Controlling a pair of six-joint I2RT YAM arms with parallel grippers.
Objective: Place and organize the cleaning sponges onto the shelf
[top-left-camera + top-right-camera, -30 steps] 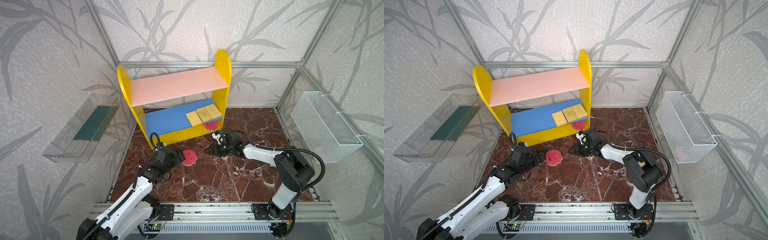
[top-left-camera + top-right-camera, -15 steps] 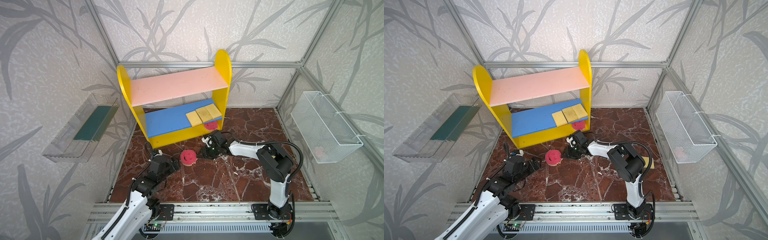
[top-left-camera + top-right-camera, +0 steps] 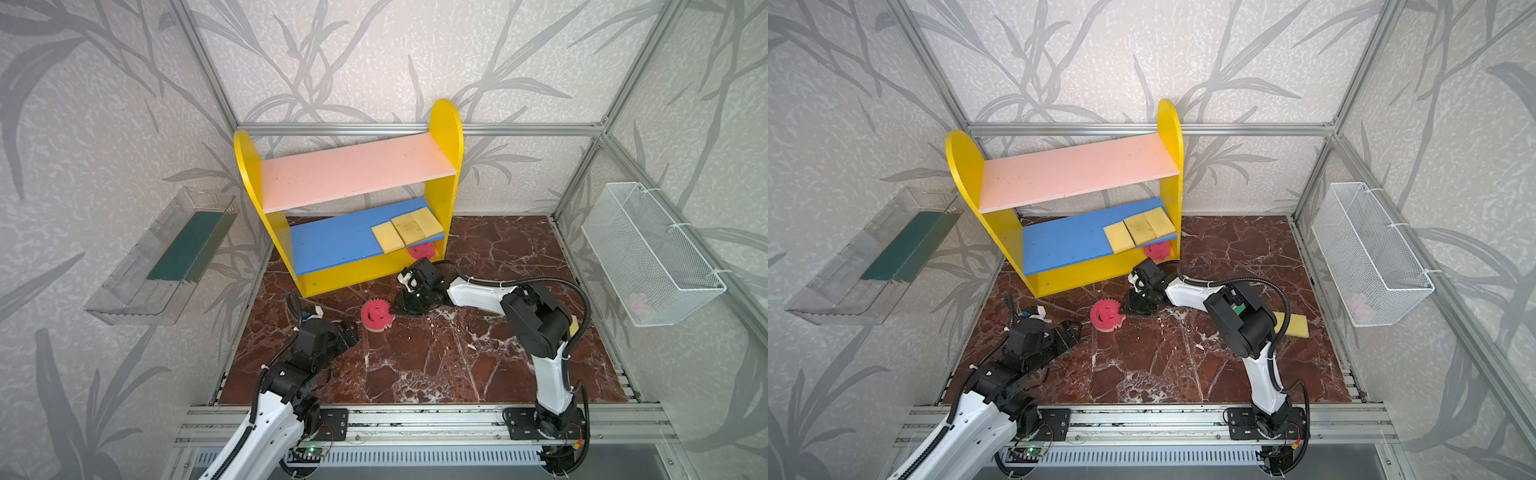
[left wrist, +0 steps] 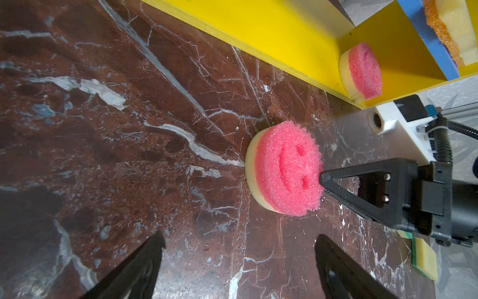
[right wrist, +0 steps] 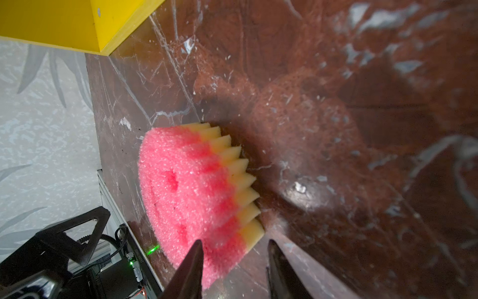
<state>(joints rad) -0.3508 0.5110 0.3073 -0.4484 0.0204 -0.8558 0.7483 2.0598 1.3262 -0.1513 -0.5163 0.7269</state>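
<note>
Progress is roughly halfway by my count: three pale yellow block sponges [image 3: 408, 229] sit in a row on the shelf's [image 3: 446, 124] blue middle board, and one round pink sponge [image 3: 421, 250] is on the yellow base. One pink smiley sponge [image 3: 376, 316] is on the marble floor, plus a yellow block [image 3: 1291, 325] behind my right arm. My right gripper [image 3: 395, 307] is part-open with its tips at the smiley's edge, not clamped, and my left gripper [image 4: 239, 261] hangs wide open and empty.
</note>
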